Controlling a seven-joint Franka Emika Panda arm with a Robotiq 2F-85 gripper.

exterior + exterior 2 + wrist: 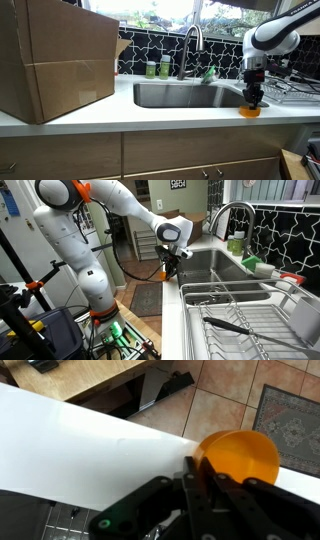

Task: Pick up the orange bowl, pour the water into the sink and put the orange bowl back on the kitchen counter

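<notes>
The orange bowl (249, 112) is at the front edge of the white kitchen counter (120, 116), in front of the sink's right end. It also shows in an exterior view (165, 273) and in the wrist view (240, 455). My gripper (253, 98) comes down onto it at a slant, and its two fingers (190, 472) are pinched together on the bowl's near rim. I cannot tell whether the bowl rests on the counter or is just above it. I see no water in it. The steel basin (215, 265) lies beside the bowl, under the curved faucet (192, 45).
A large cardboard box (55, 60) stands on the counter left of the sink. A wire dish rack (240, 320) holding a dark utensil sits on the other side of the gripper. Green bottles (158, 68) stand behind the basin. Tiled floor and a rug (290, 420) lie below the counter edge.
</notes>
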